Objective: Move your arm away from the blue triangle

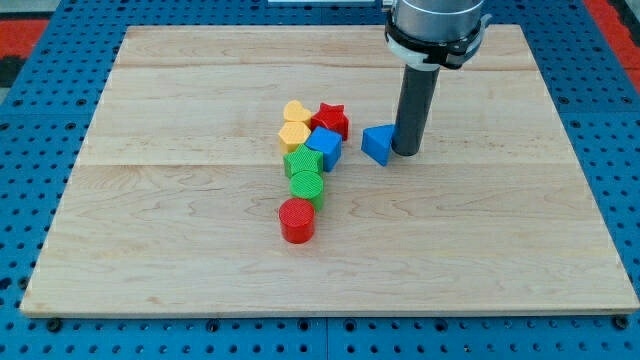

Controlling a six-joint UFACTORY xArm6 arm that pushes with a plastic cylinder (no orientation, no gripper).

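The blue triangle (pixel 377 144) lies on the wooden board (pixel 500 250), right of the middle. My tip (pixel 408 152) stands just to its right, touching or nearly touching its side. To the triangle's left is a cluster: a blue cube (pixel 324 146), a red star (pixel 331 120), a yellow heart (pixel 296 111), a yellow hexagon (pixel 294 134), a green star (pixel 302 162), a green cylinder (pixel 307 186) and a red cylinder (pixel 297 219) at the cluster's bottom end.
The arm's grey body (pixel 435 25) hangs over the board's top edge above the rod. A blue pegboard surface (pixel 30 120) surrounds the board.
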